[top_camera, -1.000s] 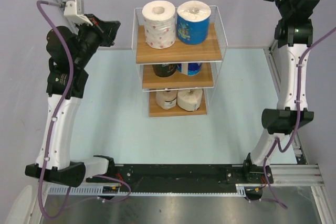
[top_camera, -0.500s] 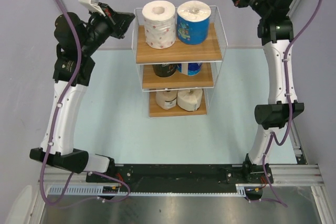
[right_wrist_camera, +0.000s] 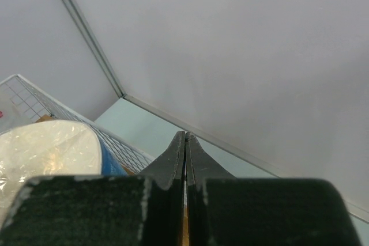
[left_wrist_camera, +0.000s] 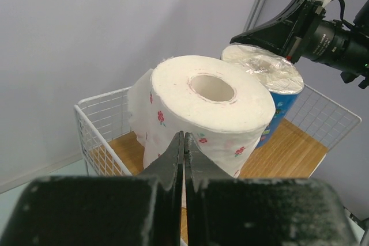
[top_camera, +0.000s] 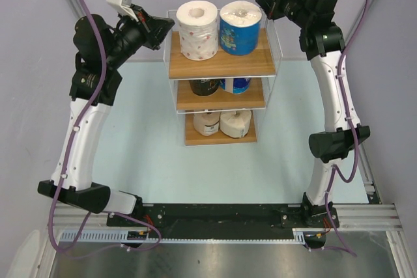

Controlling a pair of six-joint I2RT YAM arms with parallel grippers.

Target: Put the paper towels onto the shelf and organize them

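A three-tier shelf (top_camera: pixel 221 64) of brown wooden boards in thin white wire holds six short cylindrical paper rolls, two per tier. On top are a white red-flowered roll (top_camera: pixel 197 29) and a glossy blue-wrapped roll (top_camera: pixel 240 28); in the middle a dark-wrapped roll (top_camera: pixel 204 86) and a second blue roll (top_camera: pixel 237 84); at the bottom a tan roll (top_camera: pixel 206 123) and a cream roll (top_camera: pixel 235 122). The black left gripper (left_wrist_camera: pixel 183 139) and right gripper (right_wrist_camera: pixel 185 139) hover beside the top tier (one at each side), fingers pressed together, holding nothing.
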